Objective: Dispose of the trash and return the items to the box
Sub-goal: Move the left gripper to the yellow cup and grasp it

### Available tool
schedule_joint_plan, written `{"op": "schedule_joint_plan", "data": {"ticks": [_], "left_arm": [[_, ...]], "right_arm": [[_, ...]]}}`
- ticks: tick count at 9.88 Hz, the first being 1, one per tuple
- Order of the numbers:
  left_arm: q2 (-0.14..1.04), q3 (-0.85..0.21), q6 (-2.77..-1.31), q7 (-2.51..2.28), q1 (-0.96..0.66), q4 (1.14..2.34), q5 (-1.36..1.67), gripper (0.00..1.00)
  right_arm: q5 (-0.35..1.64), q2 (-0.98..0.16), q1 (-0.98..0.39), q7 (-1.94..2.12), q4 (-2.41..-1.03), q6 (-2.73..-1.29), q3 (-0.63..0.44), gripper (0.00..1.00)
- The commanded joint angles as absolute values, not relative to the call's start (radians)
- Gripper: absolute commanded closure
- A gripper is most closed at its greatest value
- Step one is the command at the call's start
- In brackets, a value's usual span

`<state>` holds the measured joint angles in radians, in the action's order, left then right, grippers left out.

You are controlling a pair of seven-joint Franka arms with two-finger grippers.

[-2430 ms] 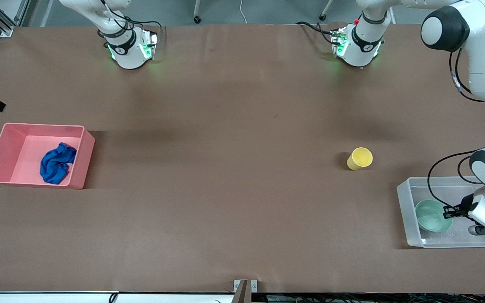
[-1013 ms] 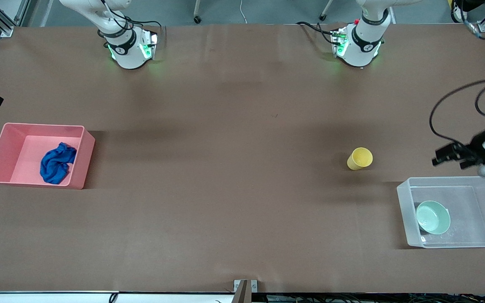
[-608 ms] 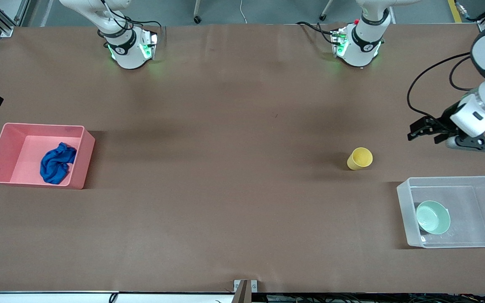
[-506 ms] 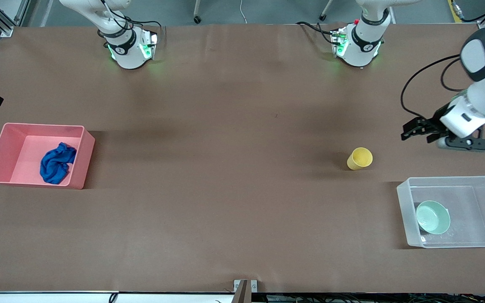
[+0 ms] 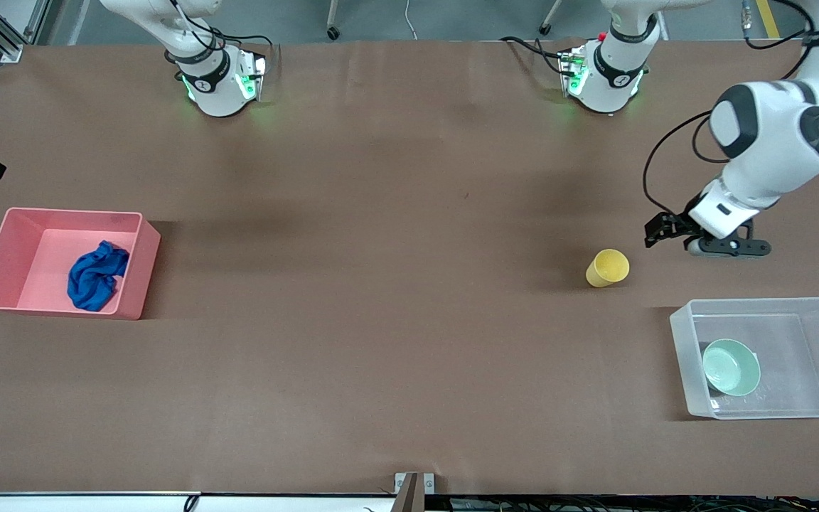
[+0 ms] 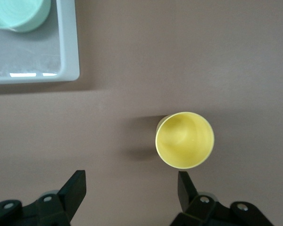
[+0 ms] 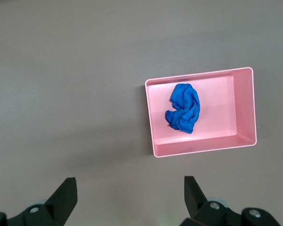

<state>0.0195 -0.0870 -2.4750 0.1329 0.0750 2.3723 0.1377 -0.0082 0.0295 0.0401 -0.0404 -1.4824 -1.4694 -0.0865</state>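
The yellow cup (image 5: 607, 268) (image 6: 184, 140) stands upright on the table, mouth up. My left gripper (image 5: 655, 233) (image 6: 129, 188) hangs open and empty well above the cup's height, off toward the left arm's end, with both fingertips clear of the cup's rim. The mint-green bowl (image 5: 731, 366) (image 6: 19, 14) lies in the clear box (image 5: 681, 341) (image 6: 68, 52). The blue rag (image 5: 97, 276) (image 7: 183, 107) lies crumpled in the pink bin (image 5: 72, 212) (image 7: 198, 148). My right gripper (image 7: 129, 197) waits open and empty, high over the table by the pink bin.
The clear box sits near the front camera at the left arm's end of the table, and the pink bin at the right arm's end. Both arm bases (image 5: 217, 78) (image 5: 605, 71) stand along the table's edge farthest from the front camera.
My left gripper has come up out of the clear box, leaving the bowl inside, and has swung across toward the yellow cup, staying well above its height. The right arm has stayed put.
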Motion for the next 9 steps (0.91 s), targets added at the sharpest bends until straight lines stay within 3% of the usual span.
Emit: {"op": "schedule_joint_plan", "data": {"ticks": [1, 3, 5, 6, 8, 9], "left_arm": [[0.134, -0.107, -2.600, 0.121, 0.074, 2.410, 0.121, 0.14], [0.228, -0.109, -2.692, 0.123, 0.055, 2.404, 0.121, 0.15], [0.262, -0.109, -2.694, 0.123, 0.037, 2.372, 0.121, 0.19], [0.273, -0.109, -2.694, 0.123, 0.032, 2.368, 0.121, 0.25], [0.291, -0.109, -2.694, 0.123, 0.035, 2.367, 0.121, 0.82], [0.313, -0.110, -2.694, 0.130, 0.034, 2.352, 0.121, 0.92]], "right_arm": [[-0.017, 0.058, 0.044, -0.031, -1.511, -1.473, -0.081, 0.00], [-0.017, 0.058, 0.046, -0.031, -1.511, -1.471, -0.081, 0.00], [-0.017, 0.058, 0.045, -0.031, -1.511, -1.471, -0.081, 0.00], [-0.017, 0.058, 0.046, -0.031, -1.511, -1.471, -0.081, 0.00], [-0.017, 0.058, 0.046, -0.031, -1.511, -1.470, -0.081, 0.00], [-0.017, 0.058, 0.046, -0.031, -1.511, -1.470, -0.081, 0.00]]}}
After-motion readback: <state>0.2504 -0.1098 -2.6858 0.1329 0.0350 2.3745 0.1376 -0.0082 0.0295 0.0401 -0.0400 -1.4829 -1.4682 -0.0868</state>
